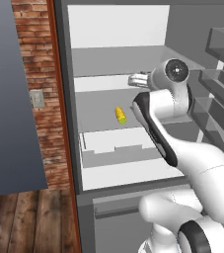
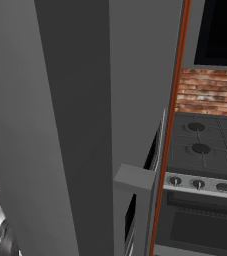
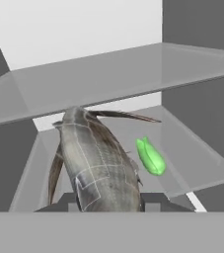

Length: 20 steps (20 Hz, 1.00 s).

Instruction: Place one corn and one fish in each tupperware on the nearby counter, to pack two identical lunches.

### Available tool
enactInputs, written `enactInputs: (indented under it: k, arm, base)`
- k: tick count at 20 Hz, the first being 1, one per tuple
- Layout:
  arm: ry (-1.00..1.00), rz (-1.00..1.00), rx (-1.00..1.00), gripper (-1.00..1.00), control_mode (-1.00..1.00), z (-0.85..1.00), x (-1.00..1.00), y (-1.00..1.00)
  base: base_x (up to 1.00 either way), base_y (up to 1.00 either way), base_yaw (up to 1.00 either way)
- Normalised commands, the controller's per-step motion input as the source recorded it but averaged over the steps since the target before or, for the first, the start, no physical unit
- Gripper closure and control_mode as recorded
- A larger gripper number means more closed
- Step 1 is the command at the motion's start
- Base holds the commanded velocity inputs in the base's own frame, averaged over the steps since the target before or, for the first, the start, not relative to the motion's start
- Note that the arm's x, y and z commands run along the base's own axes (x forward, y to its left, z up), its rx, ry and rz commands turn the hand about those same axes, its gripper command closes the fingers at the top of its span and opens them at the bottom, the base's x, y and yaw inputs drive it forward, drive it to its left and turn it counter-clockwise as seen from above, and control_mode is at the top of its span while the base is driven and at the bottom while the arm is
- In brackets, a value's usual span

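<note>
Fish (image 3: 101,168) sits clamped in the hand (image 3: 108,200) above the fridge shelf (image 3: 192,148), green corn (image 3: 150,155) just beside; withdraw straight back, grip firm, avoiding the shelf's front edge.

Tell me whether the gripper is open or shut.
Shut on the fish: in the hand view the gripper's dark fingertips press both sides of its grey body, above the fridge shelf.

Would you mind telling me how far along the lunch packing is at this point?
Nothing looks packed yet. In hand: the gripper is shut on a fish inside the open fridge. Left: the yellow corn and green corn lie on fridge shelves, so everything has yet to reach the tupperware.
</note>
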Motion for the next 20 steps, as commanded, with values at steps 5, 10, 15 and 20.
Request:
enactInputs:
  k: [5,10,15,20]
  arm:
    - [-0.01,0.00,0.00,1.00,-1.00,0.22,-1.00,0.00]
    - [0.00,0.00,0.00,1.00,-1.00,0.09,-0.98,0.07]
    - [0.00,0.00,0.00,1.00,-1.00,0.00,-0.92,0.03]
    - [0.00,0.00,0.00,1.00,1.00,0.00,-0.60,0.03]
  base:
    - [0.00,0.00,0.00]
    - [0.00,0.00,0.00]
    - [0.00,0.00,0.00]
    - [-0.40,0.01,0.00]
